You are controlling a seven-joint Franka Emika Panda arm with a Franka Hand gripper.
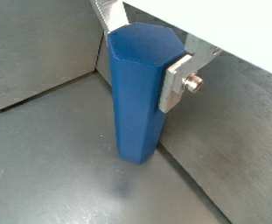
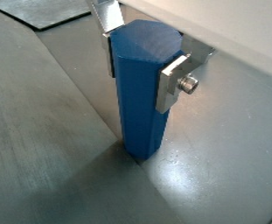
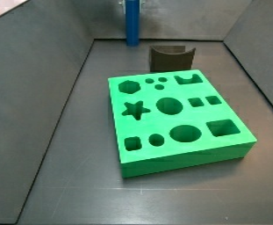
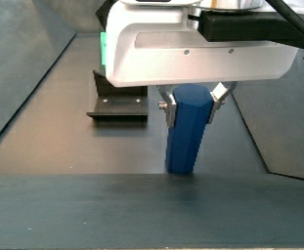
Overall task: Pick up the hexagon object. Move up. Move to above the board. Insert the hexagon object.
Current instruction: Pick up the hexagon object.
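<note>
hexagon object (image 2: pixel 141 96) upright, clamped by gripper (image 2: pixel 144 63)

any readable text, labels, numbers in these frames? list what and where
None. No print shows on the hexagon object, the claw closed on its top at the far end of the floor, the board or the fixture.

matt blue peg (image 2: pixel 141 87), brushed-metal floor (image 2: pixel 56 166)
</note>
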